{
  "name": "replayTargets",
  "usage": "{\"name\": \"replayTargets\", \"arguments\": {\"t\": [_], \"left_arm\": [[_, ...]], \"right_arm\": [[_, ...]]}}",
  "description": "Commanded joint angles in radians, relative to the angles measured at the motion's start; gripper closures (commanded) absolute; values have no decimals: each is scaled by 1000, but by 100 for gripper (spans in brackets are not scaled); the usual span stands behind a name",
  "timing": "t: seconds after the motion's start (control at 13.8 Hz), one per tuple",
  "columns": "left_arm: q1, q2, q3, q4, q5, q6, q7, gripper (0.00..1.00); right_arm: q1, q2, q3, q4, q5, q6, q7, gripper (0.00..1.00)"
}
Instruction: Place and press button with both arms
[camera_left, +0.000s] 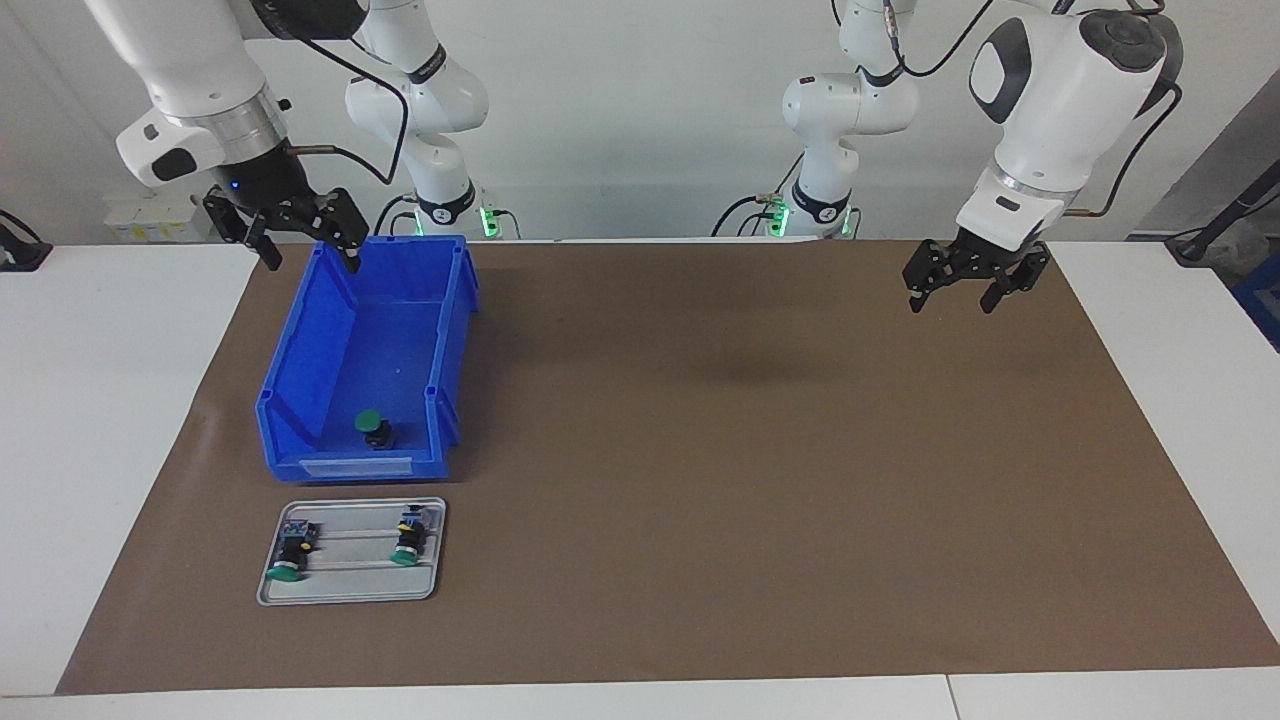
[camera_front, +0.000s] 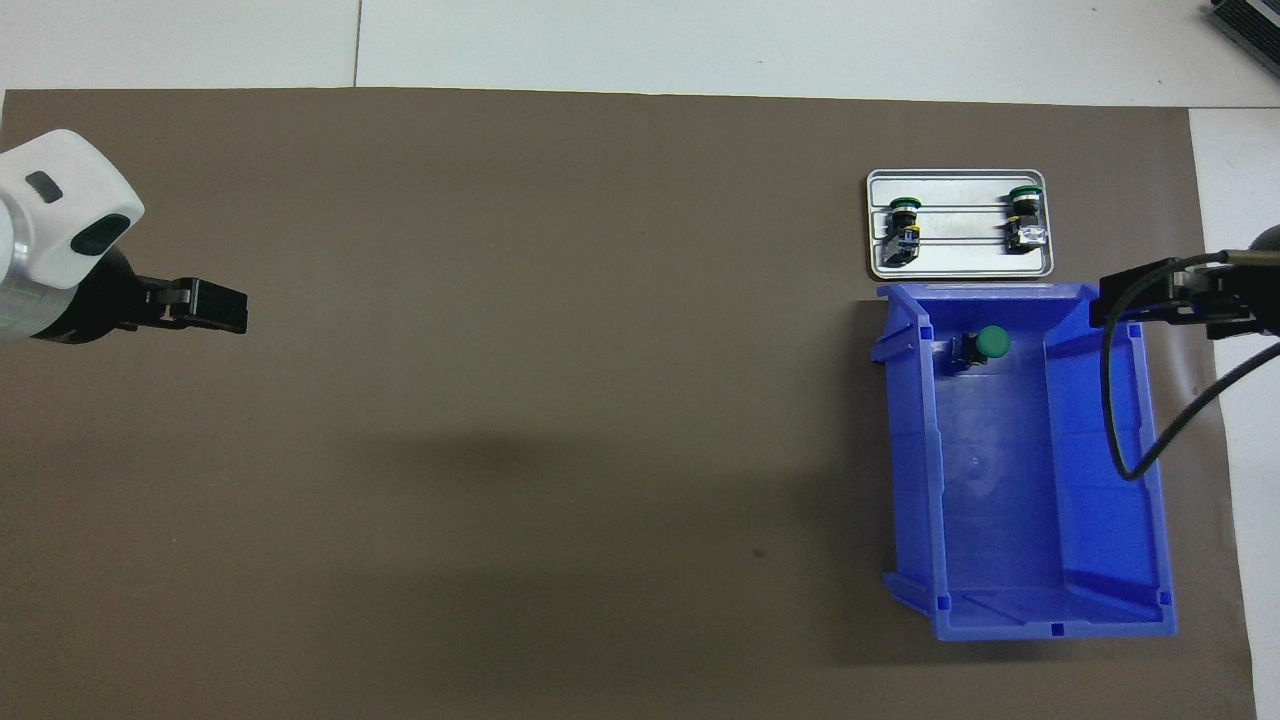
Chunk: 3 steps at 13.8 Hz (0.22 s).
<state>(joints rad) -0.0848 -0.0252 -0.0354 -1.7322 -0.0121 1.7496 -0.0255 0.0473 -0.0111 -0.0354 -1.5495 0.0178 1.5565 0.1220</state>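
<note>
The button (camera_left: 375, 430) has a green cap and a black body. It lies tilted inside the blue bin (camera_left: 290, 360), at the bin's end farther from the robots; it also shows in the overhead view (camera_front: 985, 345). My right gripper (camera_left: 310, 262) is open and empty, up in the air over the bin's rim at the end farther from the robots; in the overhead view it (camera_front: 1130, 305) shows over the bin (camera_front: 912, 470). My left gripper (camera_left: 950, 300) is open and empty, raised over the brown mat toward the left arm's end; it also shows in the overhead view (camera_front: 215, 305).
A small grey tray (camera_left: 350, 585) lies just farther from the robots than the bin and holds two similar green-capped buttons (camera_left: 293, 550) (camera_left: 408, 535), also seen in the overhead view (camera_front: 905, 225) (camera_front: 1025, 215). A brown mat (camera_left: 700, 450) covers the white table.
</note>
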Motion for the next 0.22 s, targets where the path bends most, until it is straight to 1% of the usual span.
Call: {"name": "replayTargets", "arguments": {"t": [0.0,0.14], "left_arm": [[11,-32,-4,-32,-9,7,1,0],[10,-32,-4,-32,-9,7,1,0]], "right_arm": [[5,-7,-11,-20,7,-10,-16,0],[3,-7,-11,-23,7,-10,-15,0]]}}
